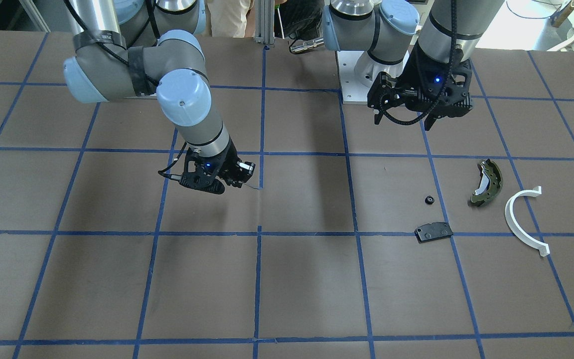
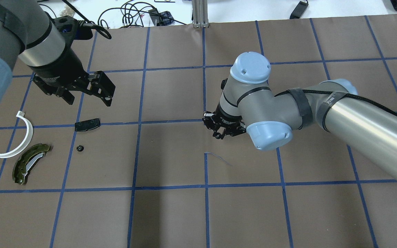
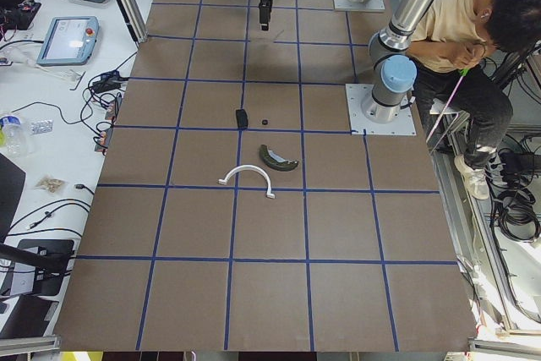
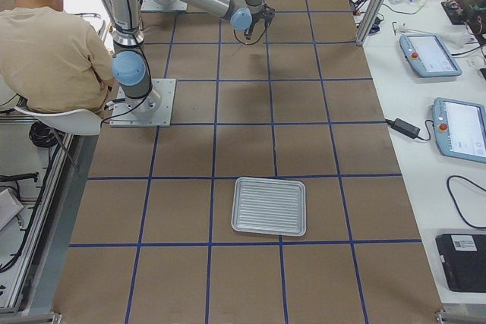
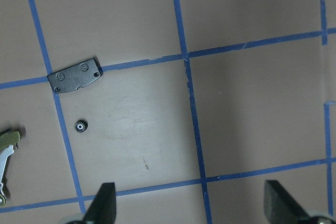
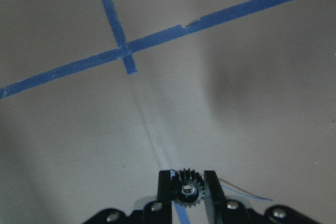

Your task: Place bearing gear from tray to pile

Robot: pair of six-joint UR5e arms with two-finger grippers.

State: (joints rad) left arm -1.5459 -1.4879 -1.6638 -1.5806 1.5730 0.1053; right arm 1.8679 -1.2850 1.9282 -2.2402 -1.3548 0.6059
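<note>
Right hand (image 6: 187,183) carrying a bearing gear (image 6: 188,192) above the counter (image 1: 307,279).
Its fingers clamp the gear by its toothed rim, well apart from the pile: olive brake shoe (image 1: 487,183), white half-ring (image 1: 518,222), black plate (image 1: 433,232), and a second small gear (image 1: 429,200) near the plate. The left hand (image 5: 189,184) hangs nearby, spread wide and holding nothing.

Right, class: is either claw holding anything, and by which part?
The right claw pinches a small gear by its toothed rim, a finger on each side. The left claw is open, empty.
</note>
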